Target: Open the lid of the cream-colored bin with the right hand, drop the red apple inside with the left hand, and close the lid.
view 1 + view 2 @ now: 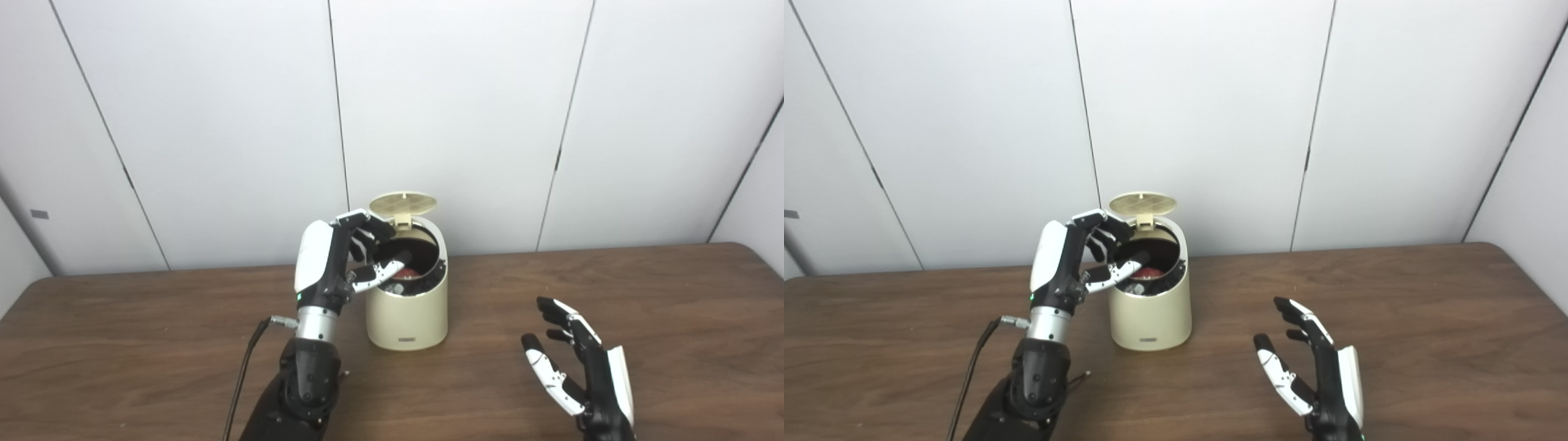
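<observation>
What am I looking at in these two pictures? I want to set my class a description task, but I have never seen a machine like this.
Both pictures come from two cameras side by side on a humanoid robot's head, so they show one scene from slightly different spots. Its arms enter from the bottom edge. On the wooden table stands a cream-colored bin with its lid flipped up. The left robot hand is at the bin's mouth, fingers curled, holding nothing. Something red, apparently the red apple, lies inside the bin. The right robot hand is open beside the bin, apart from it.
</observation>
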